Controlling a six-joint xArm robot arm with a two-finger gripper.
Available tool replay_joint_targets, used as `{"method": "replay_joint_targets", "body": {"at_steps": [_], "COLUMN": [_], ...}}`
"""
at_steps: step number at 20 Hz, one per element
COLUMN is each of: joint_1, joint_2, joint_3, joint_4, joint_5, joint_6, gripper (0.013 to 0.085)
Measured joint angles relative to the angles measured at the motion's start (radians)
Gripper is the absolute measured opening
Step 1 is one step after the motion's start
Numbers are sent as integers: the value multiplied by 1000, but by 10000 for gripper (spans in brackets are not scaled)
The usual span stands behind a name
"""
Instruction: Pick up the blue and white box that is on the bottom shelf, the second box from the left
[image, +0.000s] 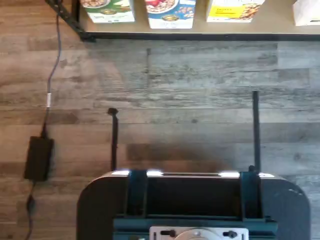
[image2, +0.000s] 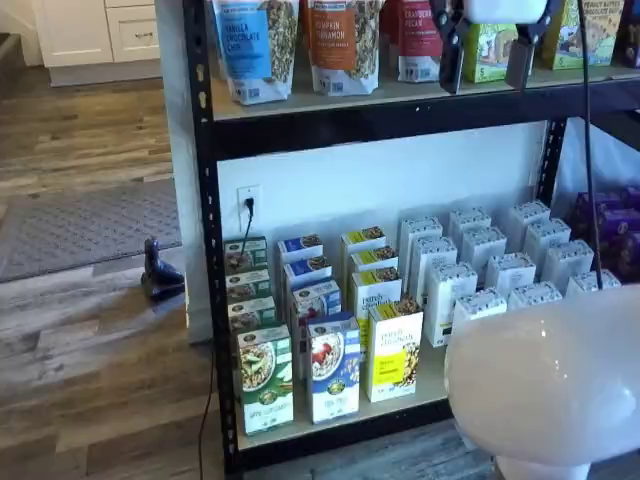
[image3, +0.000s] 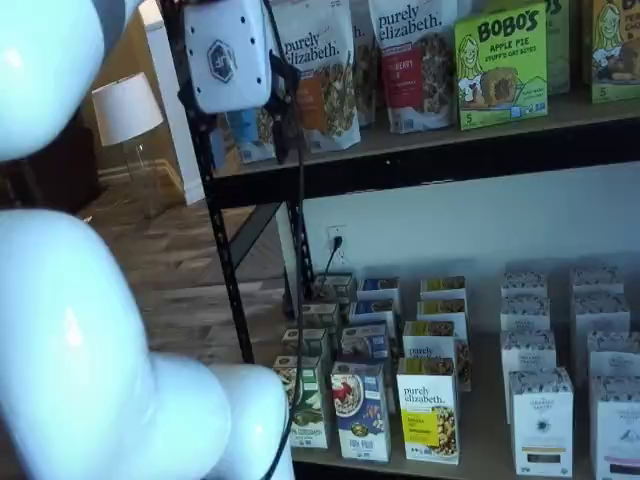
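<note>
grey-brown plank flooring (image: 200, 75) underfoot, black metal rack (image2: 205, 250) against a white wall. up high: gripper (image2: 487, 50), level with the upper board, black fingers spread wide with a plain gap between them, nothing held. down low: the blue and white box (image2: 333, 368), upright at the front edge of the bottom shelf (image2: 345, 418), also seen in a shelf view (image3: 360, 410) and at the edge of the wrist view (image: 170, 12). pressed close on one side by the green-and-white carton (image2: 265, 378), on the other by the yellow carton (image2: 394, 350), more blue cartons lined up behind.

step in hand, by the look of it: the approach, barely begun, with a long way down to go.

to do it well: come down clear of the upper board's rail first, then move in low and square to the carton's front. keep the jaws wide until both fingers straddle the narrow carton. centre on the blue front, not the neighbours; little room either side, so a skewed entry likely topples a neighbour. close firmly only once seated, since a tall light carton tips easily.
</note>
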Motion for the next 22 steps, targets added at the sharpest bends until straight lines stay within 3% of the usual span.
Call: {"method": "replay_joint_targets", "body": {"at_steps": [10,14,22], "joint_1": [14,40,77], "joint_2": [-14,-12,-22], "joint_3": [117,172,309], "joint_4": [-13,-24,0], "joint_5": [-121,-169,-292], "joint_6": [6,28,64], "gripper": [850,850,850]}}
